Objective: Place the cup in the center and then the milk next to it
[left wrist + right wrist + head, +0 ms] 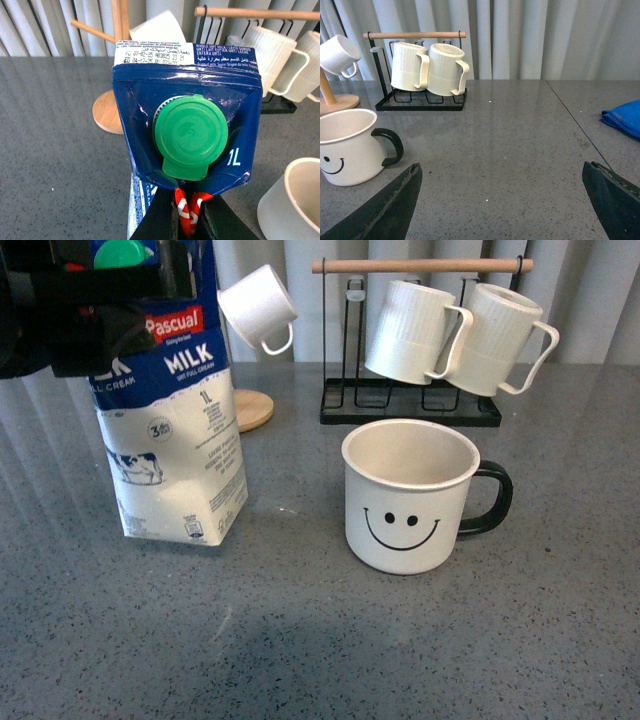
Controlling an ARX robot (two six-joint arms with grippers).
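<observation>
Milk [175,430] stands beside cup [410,495]; rack [410,410] of ribbed mugs [415,330] behind.

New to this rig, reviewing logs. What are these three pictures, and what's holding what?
A two-armed robot at a grey table. The front picture comes from a camera on its body, the other two from its wrists. The left gripper is shut on the upper body of the milk carton, which stands left of the smiley cup. The right gripper is open and empty. Behind stand a rack of ribbed mugs and a small white cup on a wooden stand. A blue cloth shows in the right wrist view.
</observation>
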